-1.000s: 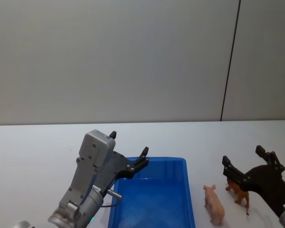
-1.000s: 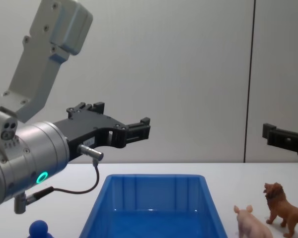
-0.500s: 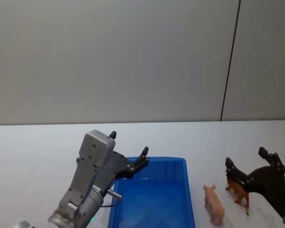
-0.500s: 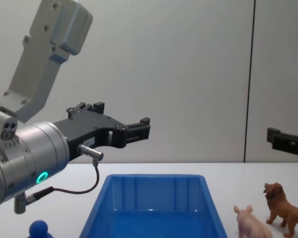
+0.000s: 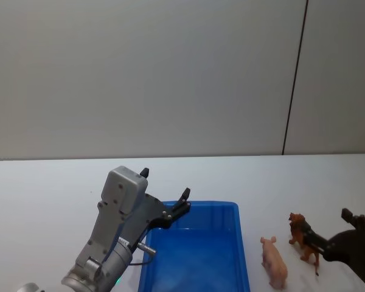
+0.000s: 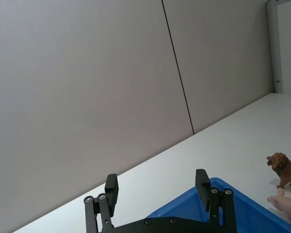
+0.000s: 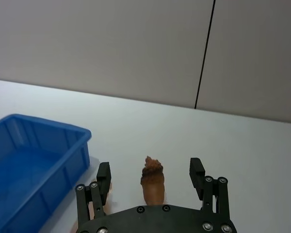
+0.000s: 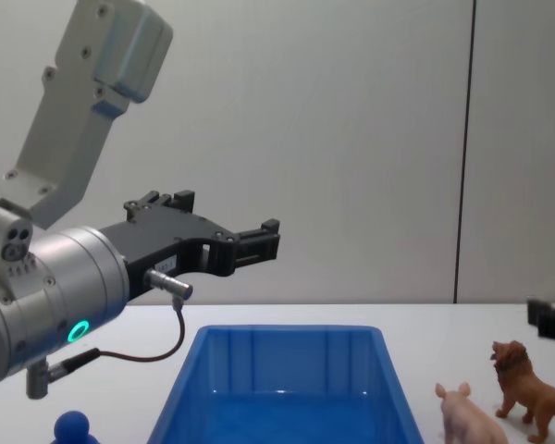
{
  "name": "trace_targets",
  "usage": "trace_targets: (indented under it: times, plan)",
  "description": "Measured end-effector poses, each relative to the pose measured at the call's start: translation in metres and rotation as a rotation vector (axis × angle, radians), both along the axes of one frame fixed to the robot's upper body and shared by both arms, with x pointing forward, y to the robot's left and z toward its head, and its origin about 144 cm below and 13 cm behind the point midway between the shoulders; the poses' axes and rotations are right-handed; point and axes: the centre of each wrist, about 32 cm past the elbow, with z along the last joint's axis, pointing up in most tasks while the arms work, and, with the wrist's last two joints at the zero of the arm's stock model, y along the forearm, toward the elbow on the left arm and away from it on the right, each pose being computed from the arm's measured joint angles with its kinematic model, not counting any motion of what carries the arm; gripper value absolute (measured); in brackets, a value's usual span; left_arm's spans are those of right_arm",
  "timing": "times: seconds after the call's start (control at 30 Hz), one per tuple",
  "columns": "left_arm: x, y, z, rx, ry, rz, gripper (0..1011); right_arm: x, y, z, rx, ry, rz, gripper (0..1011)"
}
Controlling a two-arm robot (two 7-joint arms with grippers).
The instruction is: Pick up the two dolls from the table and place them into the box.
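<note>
The brown lion (image 5: 303,235) and the pink pig (image 5: 274,262) stand on the white table (image 5: 48,182), right of the blue box (image 5: 213,205). My right gripper (image 5: 330,229) is open and low over the table, just behind the lion. In the right wrist view the lion (image 7: 152,184) stands between the two fingers (image 7: 103,171) without touching them, and the pig (image 7: 93,190) peeks from behind one finger. My left gripper (image 5: 165,184) hangs open and empty above the box's left rim. The chest view has the lion (image 8: 528,389) and pig (image 8: 472,417) beside the box (image 8: 287,329).
A small blue round-topped object (image 8: 72,426) sits on the table left of the box, under my left arm. A grey wall with a dark vertical seam stands behind the table. White tabletop stretches out beyond the box and the figurines.
My right gripper has sunk lower and slid to the right, so the lion's head now shows ahead of its fingers. The left arm, box and both figurines have not moved.
</note>
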Motion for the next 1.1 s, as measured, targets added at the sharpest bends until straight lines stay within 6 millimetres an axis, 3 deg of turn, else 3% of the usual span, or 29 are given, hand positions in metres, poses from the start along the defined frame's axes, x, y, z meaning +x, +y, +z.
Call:
trace_targets:
  times: [0.97, 1.1]
  plan:
    - [0.000, 0.000, 0.000, 0.000, 0.000, 0.000, 1004, 0.044, -0.004, -0.043, 0.052, 0.180, 0.007, 1001]
    - [0.000, 0.000, 0.000, 0.000, 0.000, 0.000, 1004, 0.049, -0.002, -0.048, 0.062, 0.208, 0.012, 929]
